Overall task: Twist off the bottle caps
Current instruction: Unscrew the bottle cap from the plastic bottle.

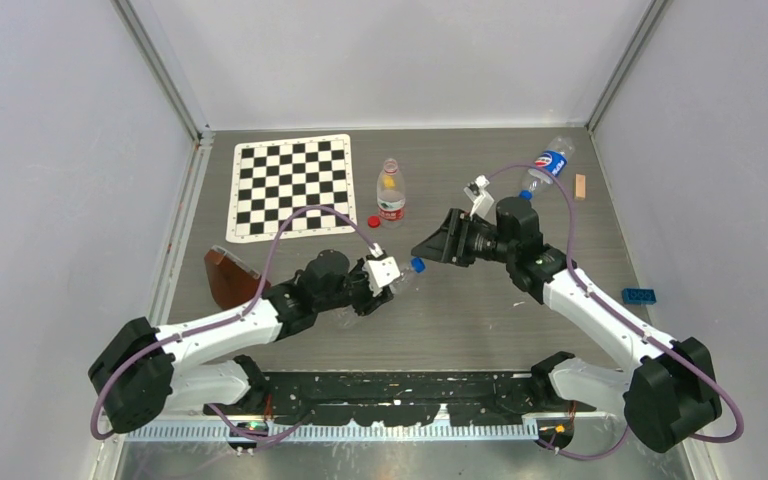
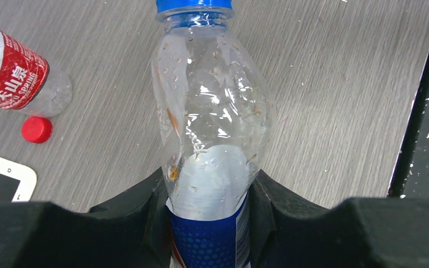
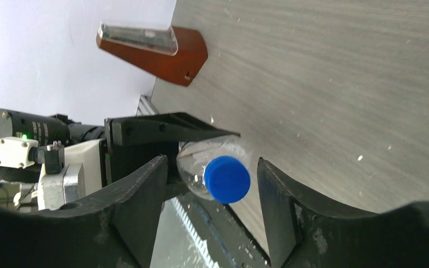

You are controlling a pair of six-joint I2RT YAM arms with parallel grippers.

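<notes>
A: Where is the blue cap?
B: On its bottle, which the left gripper clamps. The right gripper brackets it, jaws apart, not touching.
A: Progress?
B: The red cap lies off on the table. The far bottle appears capped.

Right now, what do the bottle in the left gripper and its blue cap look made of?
The bottle looks like thin clear plastic, glossy: the table shows through it and its wall is dented. The blue cap looks like opaque, probably hard plastic, smooth with a soft sheen.
</notes>
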